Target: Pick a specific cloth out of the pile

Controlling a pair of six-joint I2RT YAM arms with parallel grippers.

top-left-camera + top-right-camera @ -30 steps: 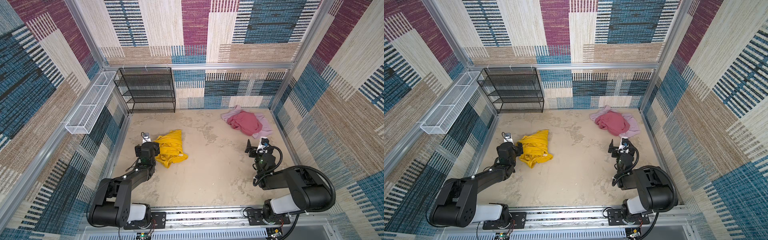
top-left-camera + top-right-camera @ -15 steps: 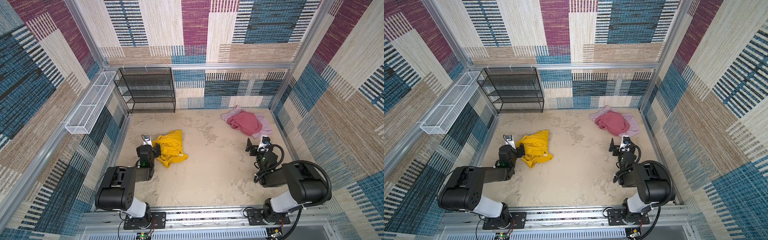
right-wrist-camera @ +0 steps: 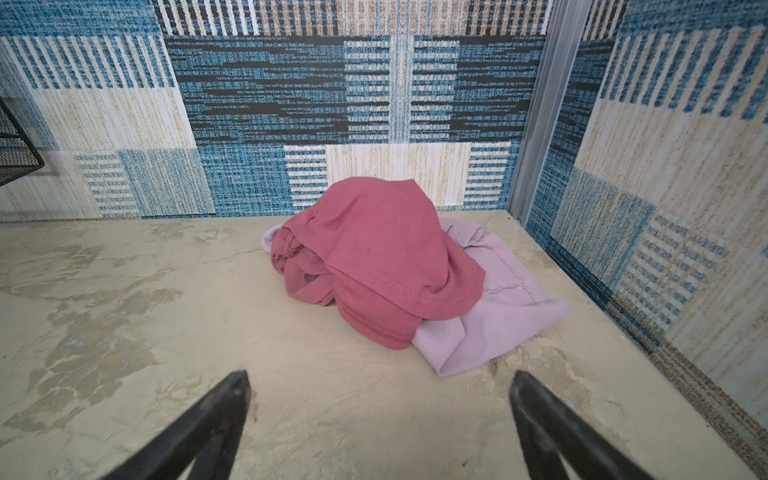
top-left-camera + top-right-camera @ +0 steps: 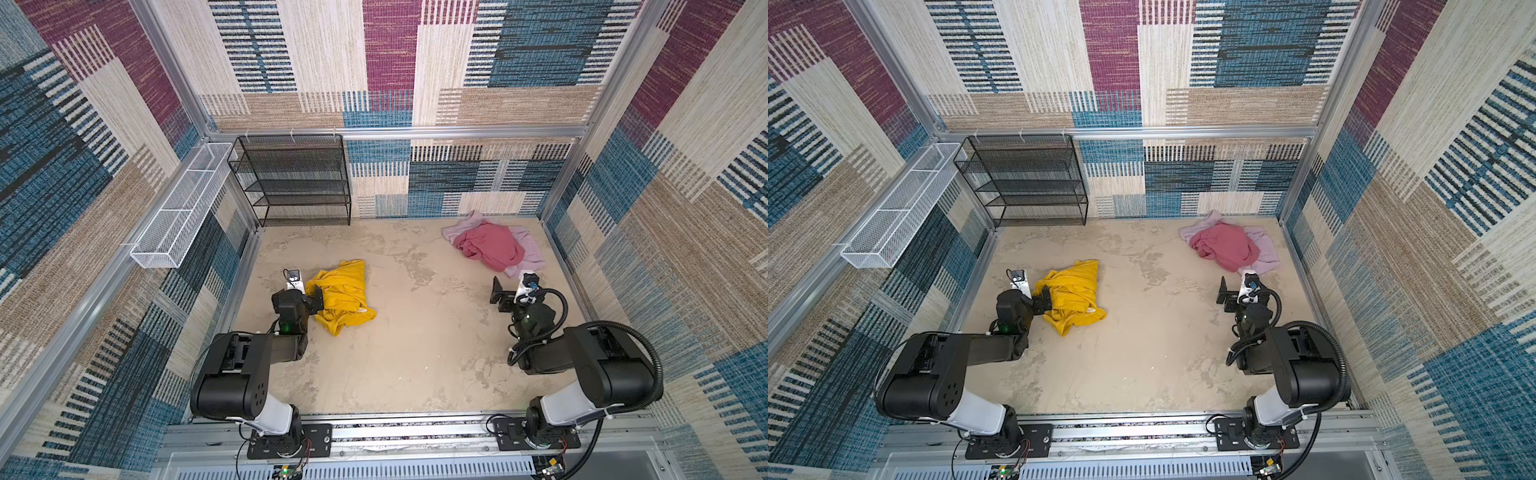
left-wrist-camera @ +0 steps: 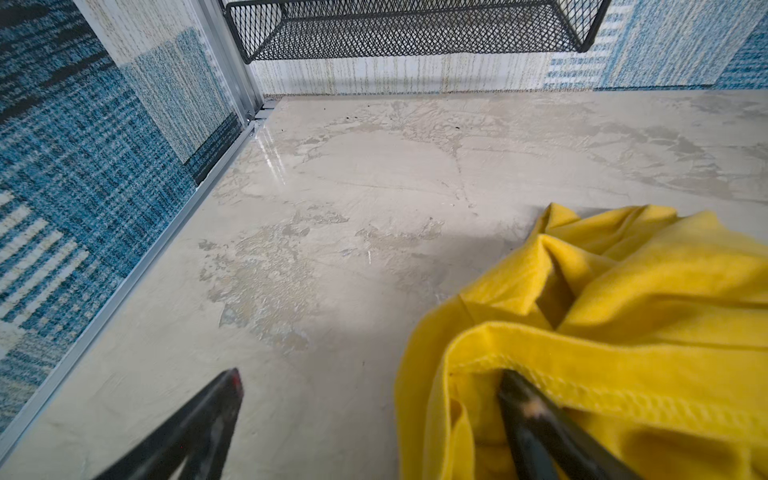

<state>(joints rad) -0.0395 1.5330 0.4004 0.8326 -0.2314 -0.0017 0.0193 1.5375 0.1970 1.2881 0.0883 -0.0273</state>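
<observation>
Left wrist view: my left pincer (image 5: 370, 376) stands wide, having spread further over the last second. My left elbow has swung forward, while the yellow cloth (image 5: 623, 291) lies unmoved on the table (image 5: 332, 208), left of the middle and well apart from the pile (image 4: 492, 247) in the far right corner. I judge the cloth released and the picking nearly done (if yellow is the one wanted, which nothing here says). One finger (image 5: 536, 419) still sits inside a hemmed fold with its tip partly hidden, so I cannot tell whether it snags. My right pincer (image 3: 378, 378) gapes empty, facing the pile, where a rose cloth (image 3: 374, 257) covers most of a lilac cloth (image 3: 490, 320).
</observation>
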